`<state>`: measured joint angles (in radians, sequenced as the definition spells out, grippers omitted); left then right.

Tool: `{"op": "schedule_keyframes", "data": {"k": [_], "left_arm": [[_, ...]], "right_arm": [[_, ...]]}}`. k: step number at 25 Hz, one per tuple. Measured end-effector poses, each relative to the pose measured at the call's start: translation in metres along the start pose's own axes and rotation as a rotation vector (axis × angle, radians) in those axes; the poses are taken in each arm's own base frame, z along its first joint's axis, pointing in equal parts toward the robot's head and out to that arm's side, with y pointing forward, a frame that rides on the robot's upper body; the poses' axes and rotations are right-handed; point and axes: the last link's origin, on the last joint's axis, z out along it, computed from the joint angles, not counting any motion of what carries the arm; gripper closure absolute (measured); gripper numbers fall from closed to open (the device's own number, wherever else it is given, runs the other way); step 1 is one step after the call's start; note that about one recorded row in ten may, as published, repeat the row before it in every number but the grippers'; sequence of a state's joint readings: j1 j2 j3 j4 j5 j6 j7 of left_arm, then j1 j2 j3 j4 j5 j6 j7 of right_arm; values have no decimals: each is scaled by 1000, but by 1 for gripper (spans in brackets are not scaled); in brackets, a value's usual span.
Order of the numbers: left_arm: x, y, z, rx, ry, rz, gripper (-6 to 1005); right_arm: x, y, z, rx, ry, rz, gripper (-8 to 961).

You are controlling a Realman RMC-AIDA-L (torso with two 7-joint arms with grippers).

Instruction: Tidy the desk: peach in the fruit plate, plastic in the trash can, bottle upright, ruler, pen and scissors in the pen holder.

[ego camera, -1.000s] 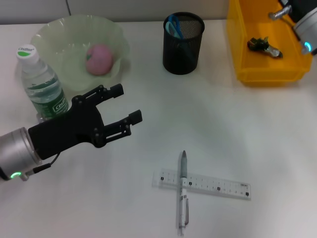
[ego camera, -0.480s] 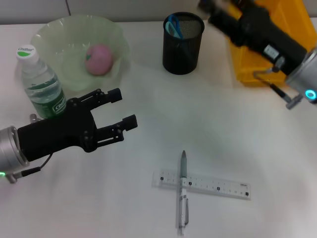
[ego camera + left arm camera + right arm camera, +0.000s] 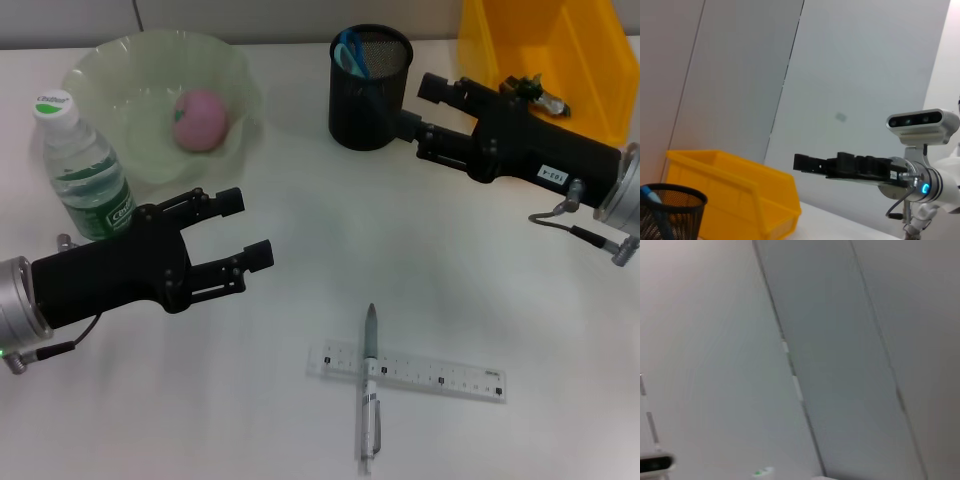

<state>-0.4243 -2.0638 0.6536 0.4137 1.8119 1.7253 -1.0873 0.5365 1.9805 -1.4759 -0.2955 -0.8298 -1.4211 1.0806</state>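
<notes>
The pink peach [image 3: 203, 118] lies in the pale green fruit plate [image 3: 110, 55] at the back left. In front of the plate, a water bottle [image 3: 85, 165] stands upright. A black mesh pen holder [image 3: 370, 90] holds blue-handled scissors [image 3: 350, 50]. On a clear ruler [image 3: 440, 378] near the front, a pen [image 3: 369, 390] lies crosswise. Crumpled plastic [image 3: 535, 92] sits in the yellow trash can [image 3: 480, 45]. My left gripper [image 3: 245, 225] is open and empty, right of the bottle. Just right of the pen holder hovers my right gripper [image 3: 418, 108], open and holding nothing.
The left wrist view shows the pen holder [image 3: 670, 210], the yellow trash can [image 3: 735, 195], the right gripper [image 3: 805, 162] and my right wrist camera [image 3: 915, 122] against a grey wall. Mostly wall panels appear in the right wrist view.
The right arm swung from over the yellow trash can down to beside the pen holder. The left gripper drew back slightly toward the front left.
</notes>
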Motion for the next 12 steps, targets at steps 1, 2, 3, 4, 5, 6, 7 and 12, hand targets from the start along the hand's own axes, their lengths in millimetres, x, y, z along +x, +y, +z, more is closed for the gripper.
{"op": "schedule_keyframes", "data": {"k": [1, 2, 3, 4, 5, 6, 7, 12], "left_arm": [[0, -1, 0, 3, -1, 0, 195], [0, -1, 0, 3, -1, 0, 195], [0, -1, 1, 5, -2, 1, 195], [0, -2, 2, 6, -4, 2, 195], [1, -3, 2, 9, -6, 4, 195], [1, -3, 3, 10, -8, 5, 195], [1, -3, 3, 11, -9, 5, 195], [1, -5, 0, 14, -19, 14, 196]], "right_arm": [[2, -2, -2, 27, -6, 2, 158], [2, -2, -2, 27, -6, 2, 158], [5, -1, -3, 43, -15, -6, 158], [6, -1, -3, 46, -16, -10, 158], [6, -1, -3, 46, -16, -10, 159], [8, 0, -3, 51, -16, -13, 159], [8, 0, -3, 51, -16, -13, 159], [18, 4, -14, 96, -41, -23, 160]]}}
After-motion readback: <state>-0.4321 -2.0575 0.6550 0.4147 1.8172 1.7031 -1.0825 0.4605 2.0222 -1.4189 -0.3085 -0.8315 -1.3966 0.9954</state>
